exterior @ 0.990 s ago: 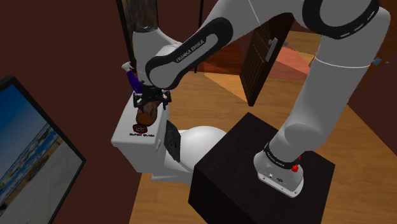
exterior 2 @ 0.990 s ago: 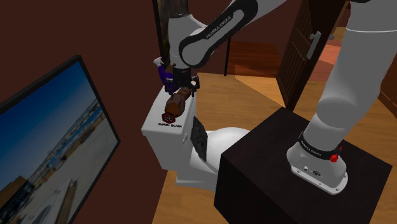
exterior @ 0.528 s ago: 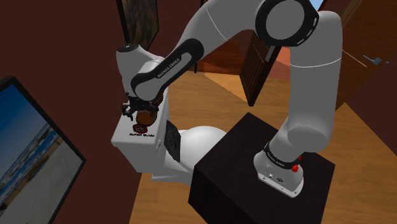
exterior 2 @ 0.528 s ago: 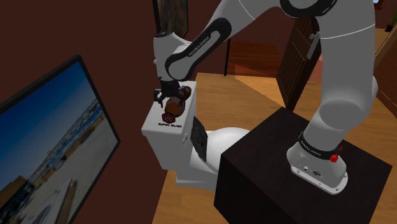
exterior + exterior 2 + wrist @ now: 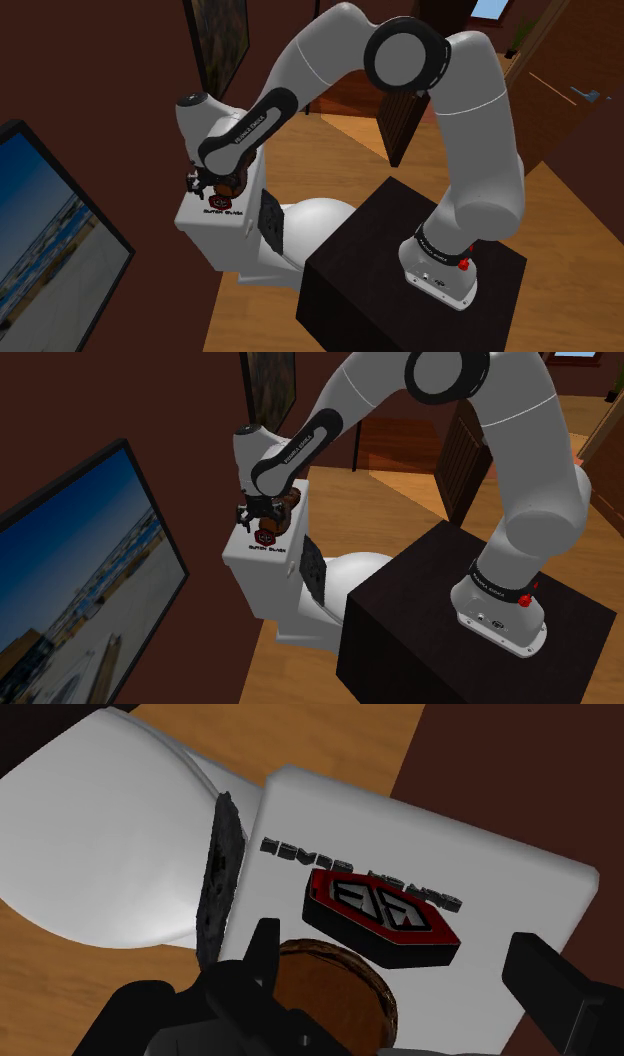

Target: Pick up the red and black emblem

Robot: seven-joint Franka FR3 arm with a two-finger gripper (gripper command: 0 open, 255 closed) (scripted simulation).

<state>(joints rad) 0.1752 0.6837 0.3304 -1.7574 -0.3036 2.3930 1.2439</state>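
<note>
The red and black emblem is a flat hexagonal badge lying on the white toilet tank lid, beside dark raised lettering. It also shows on the lid as the emblem and emblem. A brown round object sits on the lid right next to it, close under my hand. My gripper hovers low over the lid, open, its fingers standing wide apart on either side of the brown object without touching the emblem. From outside, the gripper and gripper point down at the lid.
The white toilet bowl lies beside the tank, with the black stand just past it. A dark brown wall rises behind the tank, holding a framed picture. A large screen stands at the left, a wooden door farther back.
The arm has folded down and swung towards the shoulder view's left. The gripper dropped slightly and is still over the brown object.
</note>
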